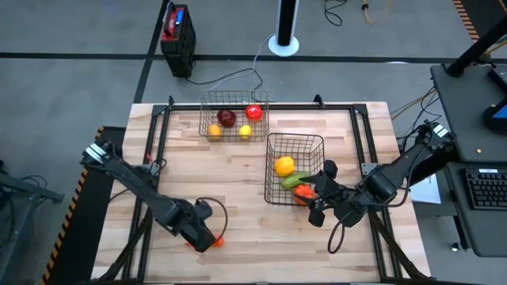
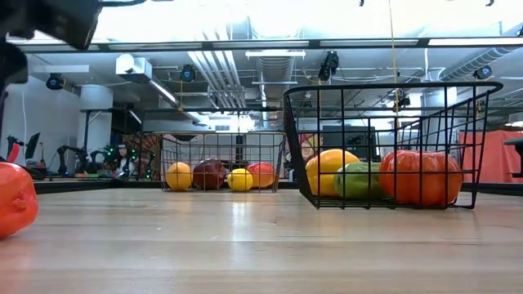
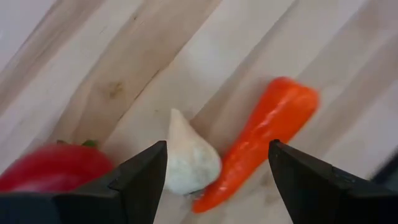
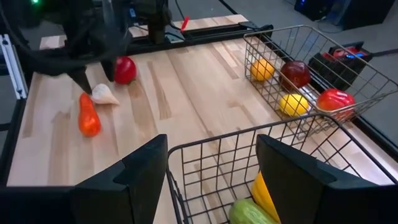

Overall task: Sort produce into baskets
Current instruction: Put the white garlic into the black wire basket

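My left gripper (image 3: 217, 146) is open and points down near the table's near-left part (image 1: 203, 231). It hangs just above a white garlic (image 3: 189, 162) and an orange carrot (image 3: 264, 140), which lie side by side on the wood; a red round piece (image 3: 53, 169) lies beside them. The far basket (image 1: 234, 119) holds dark red, red, yellow and orange pieces. The near basket (image 1: 295, 168) holds a yellow pepper (image 1: 284, 166), a green cucumber (image 1: 291, 181) and an orange piece (image 2: 419, 176). My right gripper (image 4: 211, 140) is open above this basket's near right corner (image 1: 318, 198).
Bare wood (image 1: 238, 190) lies between the loose pieces and the two baskets. A red-and-black box (image 1: 177, 33) and a white post base (image 1: 283, 43) stand on the floor beyond the far edge. A dark metal frame (image 1: 162, 127) runs along the table's sides.
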